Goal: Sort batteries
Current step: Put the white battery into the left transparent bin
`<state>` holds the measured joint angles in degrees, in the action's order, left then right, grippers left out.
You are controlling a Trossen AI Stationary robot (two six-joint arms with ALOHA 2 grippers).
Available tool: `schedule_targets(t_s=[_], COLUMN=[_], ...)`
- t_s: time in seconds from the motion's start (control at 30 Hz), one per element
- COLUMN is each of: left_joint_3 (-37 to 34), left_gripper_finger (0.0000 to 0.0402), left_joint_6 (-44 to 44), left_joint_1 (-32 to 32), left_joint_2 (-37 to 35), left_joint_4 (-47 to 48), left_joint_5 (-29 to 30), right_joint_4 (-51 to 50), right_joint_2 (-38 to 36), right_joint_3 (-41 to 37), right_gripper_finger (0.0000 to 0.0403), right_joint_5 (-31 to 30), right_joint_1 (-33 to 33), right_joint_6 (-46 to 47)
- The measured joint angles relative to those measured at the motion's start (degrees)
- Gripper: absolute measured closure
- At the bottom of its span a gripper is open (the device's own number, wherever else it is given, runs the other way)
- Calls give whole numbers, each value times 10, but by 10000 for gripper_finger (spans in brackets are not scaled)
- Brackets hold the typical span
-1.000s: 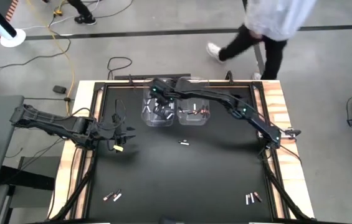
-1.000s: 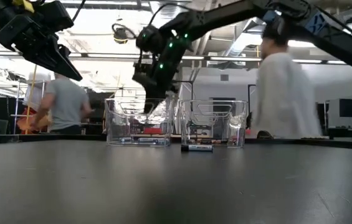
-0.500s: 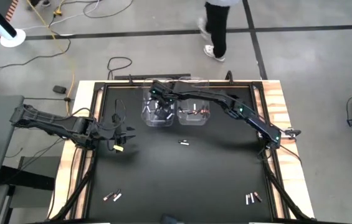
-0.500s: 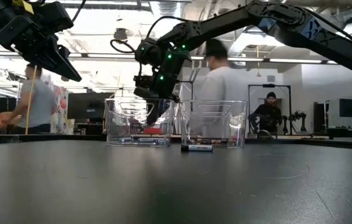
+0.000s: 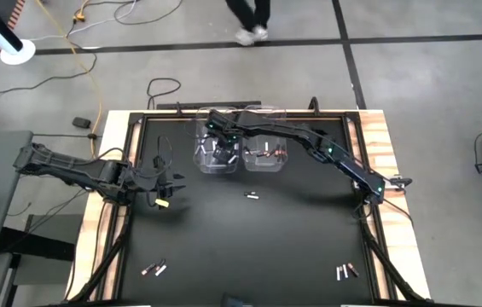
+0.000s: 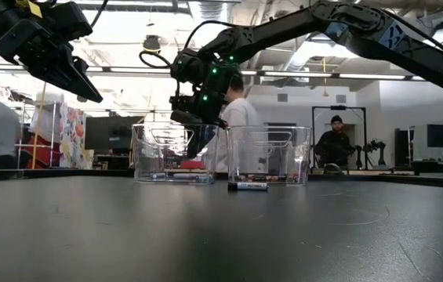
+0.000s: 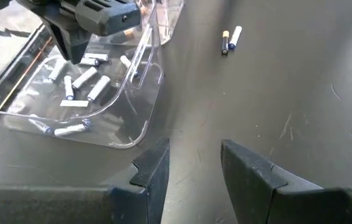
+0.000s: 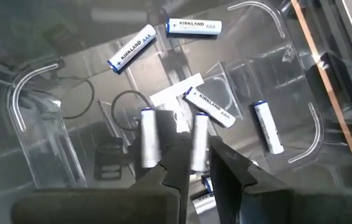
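Two clear bins stand side by side at the table's far edge. The left bin holds several white batteries; the right bin holds reddish ones. My right gripper reaches down into the left bin, slightly open, with the near end of one white battery between its fingertips. My left gripper hangs open and empty above the table's left side. Loose batteries lie on the table: two near the bins, a small group at the near left and three at the near right. My right gripper stands over the white battery's near end, coming from above at a slant. A gap shows on each side of the battery. Whether a finger still touches it, I cannot tell. The battery lies among the others on the bin's floor.
The black table top is framed by a wooden border. A label slip lies on the left bin's floor. People stand and sit in the room beyond the table.
My right gripper has sunk a little deeper into the left bin. A person has walked past behind the table's far edge.
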<state>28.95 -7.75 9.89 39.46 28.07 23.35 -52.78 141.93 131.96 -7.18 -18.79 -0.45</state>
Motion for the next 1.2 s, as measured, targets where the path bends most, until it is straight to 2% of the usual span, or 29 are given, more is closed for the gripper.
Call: schedule_targets(t_s=[0.3,0.47,0.73,0.9,1.2], left_joint_3=[0,0,0,0,0], left_gripper_finger=[262,262,262,262,262], left_joint_6=[-4,-4,-4,-13,-32], left_joint_1=[0,0,0,0,0], left_joint_2=[0,0,0,0,0], left_joint_4=[0,0,-1,-1,-1], left_joint_5=[0,0,0,0,0], right_joint_4=[-14,-33,-94,-73,139], right_joint_2=[-18,-74,-164,-245,-496], right_joint_3=[0,0,-7,-129,-522], right_gripper_finger=[326,326,326,326,326], right_joint_5=[0,0,-1,-2,-2], right_joint_1=[-1,-9,-6,4,70], right_joint_6=[4,19,-14,-1,139])
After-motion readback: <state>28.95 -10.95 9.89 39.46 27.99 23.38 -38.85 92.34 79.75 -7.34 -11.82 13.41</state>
